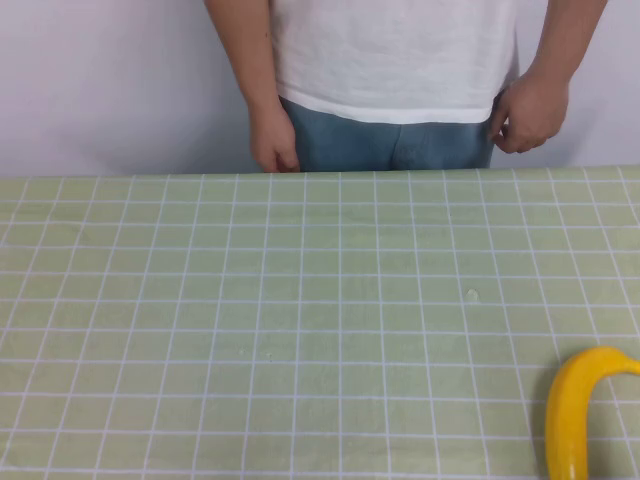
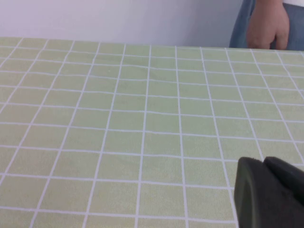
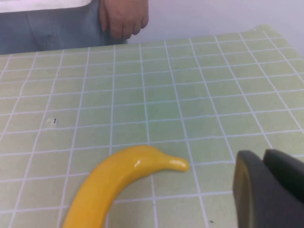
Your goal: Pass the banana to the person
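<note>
The banana (image 1: 568, 405) is glossy yellow and curved, and lies on the table near its front right corner. It also shows in the right wrist view (image 3: 124, 175), with its tip pointing toward my right gripper (image 3: 262, 156). That gripper hovers low beside it, a little apart, with its dark fingers together and empty. The person (image 1: 392, 62), in a white T-shirt and jeans, stands behind the far table edge with hands hanging down. My left gripper (image 2: 262, 162) sits low over the left side of the table, fingers together and empty. Neither gripper shows in the high view.
The table wears a pale green cloth with a white grid (image 1: 300, 300). A small speck (image 1: 471, 294) lies on the cloth right of centre. A plain white wall stands behind the person.
</note>
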Tool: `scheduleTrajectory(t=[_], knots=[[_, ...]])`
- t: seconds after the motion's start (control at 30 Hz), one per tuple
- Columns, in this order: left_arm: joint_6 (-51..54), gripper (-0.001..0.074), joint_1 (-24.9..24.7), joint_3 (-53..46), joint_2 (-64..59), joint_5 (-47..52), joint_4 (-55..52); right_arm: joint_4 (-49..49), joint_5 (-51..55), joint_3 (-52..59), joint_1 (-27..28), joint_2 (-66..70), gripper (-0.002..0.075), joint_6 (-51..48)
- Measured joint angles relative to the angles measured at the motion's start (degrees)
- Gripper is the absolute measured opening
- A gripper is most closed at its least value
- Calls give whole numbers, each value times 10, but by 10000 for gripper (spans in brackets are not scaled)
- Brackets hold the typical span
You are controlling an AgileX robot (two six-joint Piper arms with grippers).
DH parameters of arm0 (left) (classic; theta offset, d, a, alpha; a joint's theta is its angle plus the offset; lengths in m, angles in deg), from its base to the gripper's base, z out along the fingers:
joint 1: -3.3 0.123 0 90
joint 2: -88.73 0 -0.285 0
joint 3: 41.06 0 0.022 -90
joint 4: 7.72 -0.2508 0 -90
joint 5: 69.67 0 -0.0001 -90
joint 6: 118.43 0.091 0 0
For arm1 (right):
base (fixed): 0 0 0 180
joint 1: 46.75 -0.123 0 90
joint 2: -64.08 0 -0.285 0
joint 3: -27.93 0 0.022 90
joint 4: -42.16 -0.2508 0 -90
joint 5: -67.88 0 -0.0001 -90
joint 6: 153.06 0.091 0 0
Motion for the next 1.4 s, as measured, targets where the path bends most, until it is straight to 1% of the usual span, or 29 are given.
scheduleTrajectory(t=[0.87,1.0,1.17,1.23,1.4], knots=[[0,-4,0,0,0,0,0,-1,-10,0,0,0,-7,0],[0,-4,0,0,0,0,0,0,-72,0,0,0,-7,0],[0,-4,0,0,0,0,0,-1,-239,0,0,0,-7,0],[0,-4,0,0,0,0,0,-1,-271,0,0,0,-7,0],[0,-4,0,0,0,0,0,-5,-295,-1,0,0,-7,1]])
